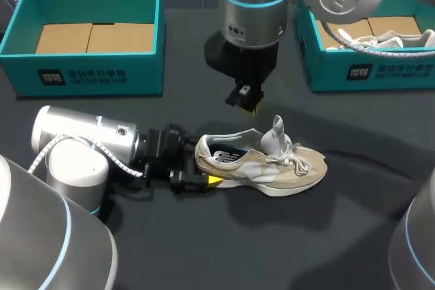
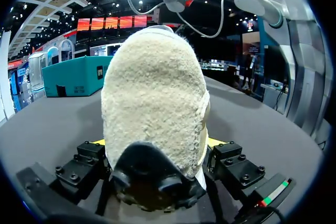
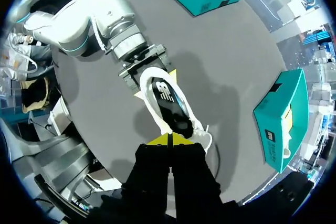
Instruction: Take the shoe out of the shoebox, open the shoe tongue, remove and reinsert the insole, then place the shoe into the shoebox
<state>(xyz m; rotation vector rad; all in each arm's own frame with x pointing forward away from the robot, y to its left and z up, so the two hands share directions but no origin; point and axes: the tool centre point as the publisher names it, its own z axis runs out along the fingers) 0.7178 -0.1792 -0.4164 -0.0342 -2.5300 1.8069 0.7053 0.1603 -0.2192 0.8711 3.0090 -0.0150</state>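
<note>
The shoe stands on its sole on the table, outside both boxes. The left gripper clamps its heel from 2 sides, and the heel hides all but slivers of the yellow tips. Above the shoe hangs the right gripper, fingers pressed together and empty, covering the toe in its own view. Beyond the shoe's heel end stands the left shoebox. The right shoebox, beyond the toe end, is partly hidden by the right arm.
</note>
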